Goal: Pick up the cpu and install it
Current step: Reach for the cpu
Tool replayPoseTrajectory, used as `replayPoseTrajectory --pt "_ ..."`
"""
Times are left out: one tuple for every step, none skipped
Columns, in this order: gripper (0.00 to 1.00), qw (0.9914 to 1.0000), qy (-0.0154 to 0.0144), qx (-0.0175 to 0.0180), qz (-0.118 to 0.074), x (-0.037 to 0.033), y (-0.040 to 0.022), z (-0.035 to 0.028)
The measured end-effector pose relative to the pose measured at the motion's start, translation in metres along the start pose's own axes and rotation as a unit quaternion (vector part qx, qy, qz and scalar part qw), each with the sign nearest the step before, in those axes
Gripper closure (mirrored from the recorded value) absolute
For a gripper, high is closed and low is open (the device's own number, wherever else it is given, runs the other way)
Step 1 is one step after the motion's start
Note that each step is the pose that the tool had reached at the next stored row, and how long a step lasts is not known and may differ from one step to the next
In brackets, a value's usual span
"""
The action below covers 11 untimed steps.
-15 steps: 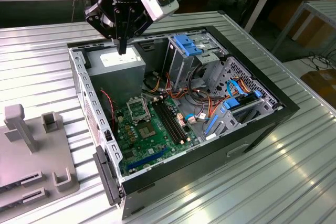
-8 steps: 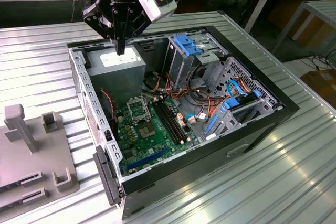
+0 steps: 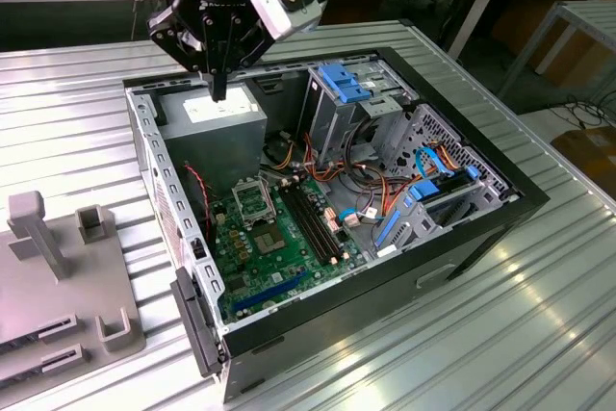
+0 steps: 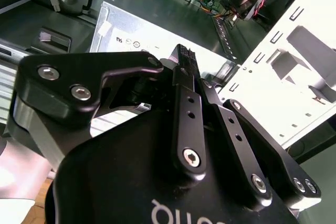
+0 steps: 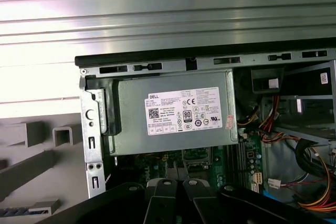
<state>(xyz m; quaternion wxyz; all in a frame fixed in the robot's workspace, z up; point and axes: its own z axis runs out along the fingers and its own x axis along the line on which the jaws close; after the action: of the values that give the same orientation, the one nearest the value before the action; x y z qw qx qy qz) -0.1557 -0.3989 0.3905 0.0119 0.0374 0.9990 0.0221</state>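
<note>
A ribbed metal table (image 3: 77, 93) carries the whole job. The computer case (image 3: 525, 201) lies on it on its side with the panel off, which turns its insides upward so that an arm can come at them from above. At the exterior view's left a grey fixture (image 3: 58, 267) of posts and slots stands on the same table, apart from the case; I take it for a holder that keeps parts in known places. Inside the case the grey power supply (image 3: 217, 122) fills a corner, and the green motherboard (image 3: 289, 252) lies flat on the case floor just beside it. The gripper (image 3: 219, 91) hangs point-down over the power supply, and as far as I can judge it is clear of the box's top. That is high enough to pass over the case wall without snagging the cables. Its fingers (image 4: 188, 85) are drawn together into one narrow tip, with nothing seen between them. On the motherboard the long black memory slots (image 3: 313, 223) run beside the socket (image 3: 252, 203), a square metal frame near the power supply and well below the gripper. Where the cpu is I cannot tell: the socket's middle looks dark, too small to read.
</note>
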Motion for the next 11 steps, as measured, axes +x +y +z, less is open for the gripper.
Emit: replayPoseTrajectory --pt "0.89 1.00000 0.0000 0.0000 0.000 0.0003 0.0000 0.0000" --pt "0.89 1.00000 0.0000 0.0000 0.000 0.0009 -0.0001 0.0000" --pt "0.89 1.00000 0.0001 0.0000 0.000 0.0013 -0.0001 0.0000" --pt "0.89 1.00000 0.0001 0.0000 0.000 0.0016 -0.0001 0.0001" --pt "0.89 1.00000 0.0001 0.0000 0.000 0.0019 -0.0001 0.0001" --pt "0.89 1.00000 0.0001 0.0000 0.000 0.0023 -0.0002 0.0001" --pt "0.89 1.00000 0.0001 0.0000 0.000 0.0027 -0.0002 0.0001" --pt "0.89 1.00000 0.0001 0.0000 0.000 0.0030 -0.0002 0.0001" --pt "0.89 1.00000 0.0001 0.0000 0.000 0.0035 -0.0002 0.0002" --pt "0.89 1.00000 0.0001 0.0000 0.000 0.0039 -0.0003 0.0002" --pt "0.89 1.00000 0.0001 0.0000 0.000 0.0045 -0.0003 0.0002"
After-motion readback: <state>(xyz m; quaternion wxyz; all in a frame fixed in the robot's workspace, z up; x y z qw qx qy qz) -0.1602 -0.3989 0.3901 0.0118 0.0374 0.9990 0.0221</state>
